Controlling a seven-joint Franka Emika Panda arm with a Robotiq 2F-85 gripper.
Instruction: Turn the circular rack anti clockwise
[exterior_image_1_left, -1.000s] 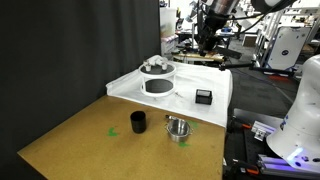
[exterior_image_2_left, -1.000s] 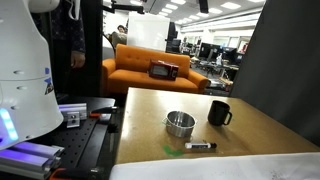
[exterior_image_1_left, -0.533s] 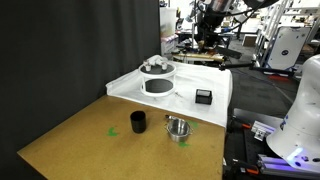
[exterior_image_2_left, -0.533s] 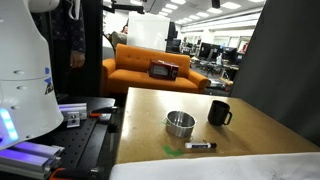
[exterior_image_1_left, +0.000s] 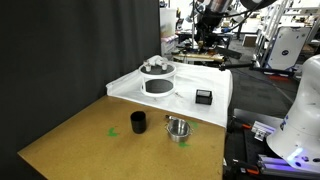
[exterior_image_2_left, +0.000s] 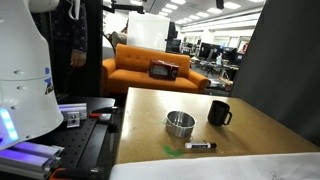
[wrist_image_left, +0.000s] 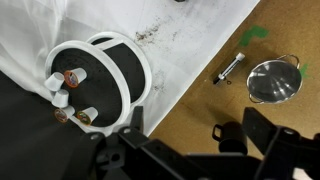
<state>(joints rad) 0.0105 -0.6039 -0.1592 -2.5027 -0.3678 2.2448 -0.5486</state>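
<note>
The circular rack (exterior_image_1_left: 157, 78) is a white round drum with a dark opening and a dark top tier with pale capsules on it. It stands on a white cloth (exterior_image_1_left: 215, 85) at the back of the table. In the wrist view the circular rack (wrist_image_left: 100, 75) is at the left, seen from above with small capsules on its top tier. My gripper (exterior_image_1_left: 206, 38) hangs high above and behind the table, far from the rack. In the wrist view the gripper (wrist_image_left: 198, 135) has its fingers spread wide and holds nothing. The rack is out of the frame in an exterior view that shows the table's near end.
A black cup (exterior_image_1_left: 138, 122) (exterior_image_2_left: 219, 113) (wrist_image_left: 228, 133), a shiny metal bowl (exterior_image_1_left: 179, 128) (exterior_image_2_left: 180, 123) (wrist_image_left: 272, 80) and a marker (exterior_image_2_left: 200, 147) (wrist_image_left: 229, 70) lie on the brown table. A small black box (exterior_image_1_left: 203, 96) sits on the cloth. An orange sofa (exterior_image_2_left: 150, 70) stands behind.
The arm has shifted slightly high above the table. The rack, cup and bowl have not moved.
</note>
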